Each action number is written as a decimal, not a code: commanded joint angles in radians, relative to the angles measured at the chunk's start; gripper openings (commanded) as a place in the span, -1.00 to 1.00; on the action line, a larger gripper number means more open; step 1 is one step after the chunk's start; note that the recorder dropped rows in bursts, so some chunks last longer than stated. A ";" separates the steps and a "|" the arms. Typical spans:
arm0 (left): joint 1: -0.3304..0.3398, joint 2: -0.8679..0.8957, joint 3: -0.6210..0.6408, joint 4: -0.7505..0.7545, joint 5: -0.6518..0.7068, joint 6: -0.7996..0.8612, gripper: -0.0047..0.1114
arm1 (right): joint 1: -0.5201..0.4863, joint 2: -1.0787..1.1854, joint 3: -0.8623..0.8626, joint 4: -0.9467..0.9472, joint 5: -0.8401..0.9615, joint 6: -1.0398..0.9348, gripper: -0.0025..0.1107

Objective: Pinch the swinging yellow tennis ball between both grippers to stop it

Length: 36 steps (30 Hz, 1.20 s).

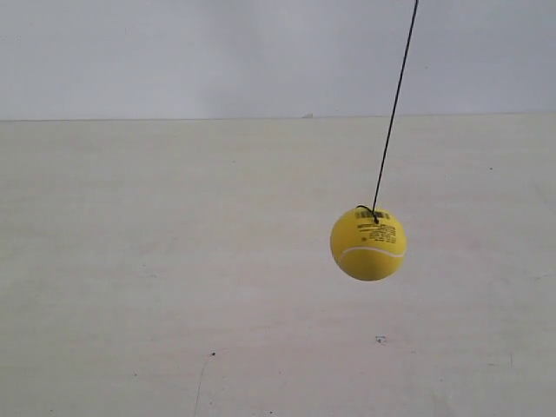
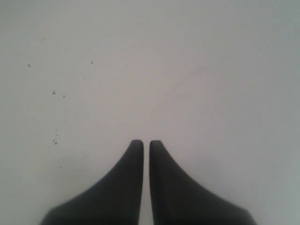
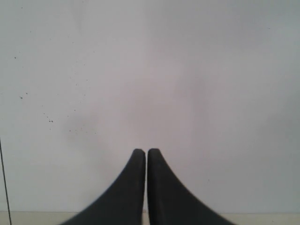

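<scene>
The yellow tennis ball (image 1: 368, 243) hangs in the air on a thin black string (image 1: 395, 104) that slants up to the exterior view's top right. It has a pale curved seam and small black print. Neither arm shows in the exterior view. My left gripper (image 2: 142, 142) is shut, its two black tapered jaws almost touching with nothing between them, facing a plain pale surface. My right gripper (image 3: 142, 151) is shut too and holds nothing. A thin black line (image 3: 4, 173) runs down the edge of the right wrist view; the ball shows in neither wrist view.
A pale wooden tabletop (image 1: 174, 287) lies under the ball, with a plain grey-white wall (image 1: 174, 52) behind it. Small dark specks dot the surfaces that the wrist views face.
</scene>
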 commanded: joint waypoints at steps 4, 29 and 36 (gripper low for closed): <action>0.003 -0.004 0.098 -0.008 0.004 -0.002 -0.84 | 0.001 -0.006 -0.002 -0.004 -0.007 -0.004 -0.96; 0.003 -0.004 0.238 0.153 0.482 -0.002 -0.84 | 0.001 -0.006 -0.002 -0.004 -0.005 -0.004 -0.96; 0.003 -0.004 0.238 0.153 0.488 -0.002 -0.84 | 0.001 -0.006 -0.002 -0.004 -0.005 -0.004 -0.96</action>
